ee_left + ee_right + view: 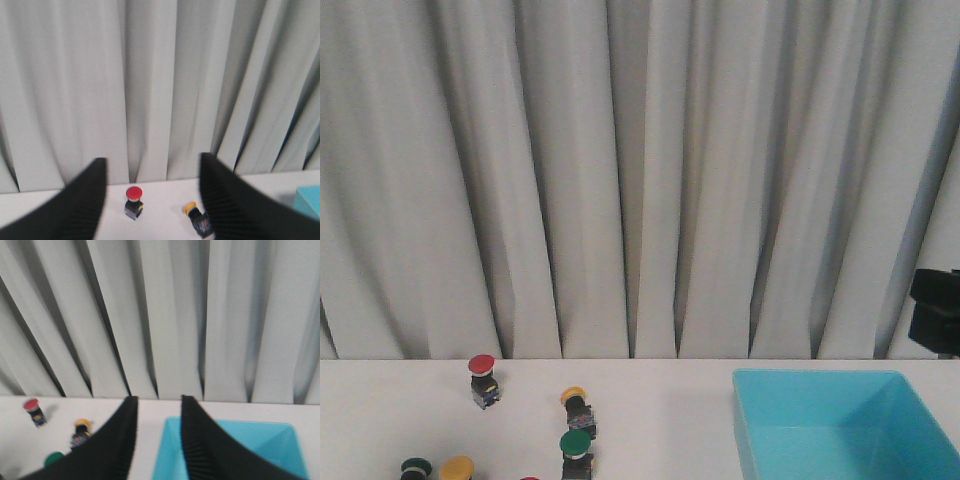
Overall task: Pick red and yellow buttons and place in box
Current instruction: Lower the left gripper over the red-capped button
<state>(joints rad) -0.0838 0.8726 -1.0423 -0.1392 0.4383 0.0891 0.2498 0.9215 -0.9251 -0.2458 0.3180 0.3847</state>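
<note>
Front view: white table [660,420] backed by grey pleated curtain [640,170]

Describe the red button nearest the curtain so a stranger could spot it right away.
Start at the curtain and drop to the white table. The red button stands upright, farthest left along the back, alone. Its nearest neighbour is yellow-capped and tilted.

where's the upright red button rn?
In the front view the red button stands upright on the left of the table, nearest the curtain, with the tipped yellow button to its right and the box far right.
</note>
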